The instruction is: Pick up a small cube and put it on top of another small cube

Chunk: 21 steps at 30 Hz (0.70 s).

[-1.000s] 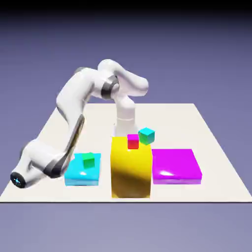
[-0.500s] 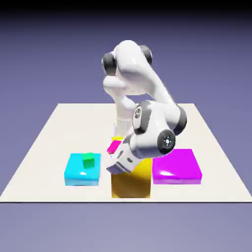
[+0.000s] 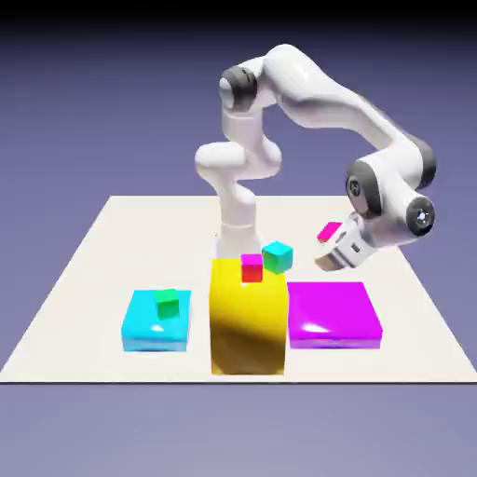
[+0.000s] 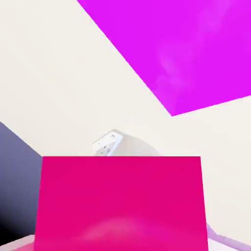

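end effector (image 3: 328, 248) clamped on small cube (image 3: 329, 231) | held above table (image 3: 112, 242) | beside magenta block (image 3: 333, 313)

Gripper (image 3: 328, 248) holds small cube (image 3: 329, 231) above table (image 3: 93, 270).

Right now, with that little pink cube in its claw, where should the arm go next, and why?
Probably toward the exterior view's left: the gripper holds the small cube in the air beyond the magenta block, while the tiny red cube waits on the yellow block.
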Each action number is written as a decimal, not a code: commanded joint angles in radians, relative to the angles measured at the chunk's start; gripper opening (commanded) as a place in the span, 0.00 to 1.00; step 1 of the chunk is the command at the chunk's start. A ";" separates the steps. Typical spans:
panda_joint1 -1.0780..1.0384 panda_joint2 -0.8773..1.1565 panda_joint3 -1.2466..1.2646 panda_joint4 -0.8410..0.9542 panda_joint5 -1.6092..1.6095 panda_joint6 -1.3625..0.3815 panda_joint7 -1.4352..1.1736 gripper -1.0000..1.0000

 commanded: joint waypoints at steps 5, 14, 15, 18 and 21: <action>-0.031 -0.025 -0.047 -0.069 0.203 0.023 0.217 0.00; -0.086 -0.069 -0.132 -0.194 0.570 0.063 0.608 0.00; -0.092 -0.074 -0.141 -0.208 0.611 0.068 0.652 0.00; -0.110 -0.088 -0.170 -0.249 0.733 0.081 0.782 0.00; -0.201 -0.121 -0.278 -0.239 0.754 0.061 0.871 0.00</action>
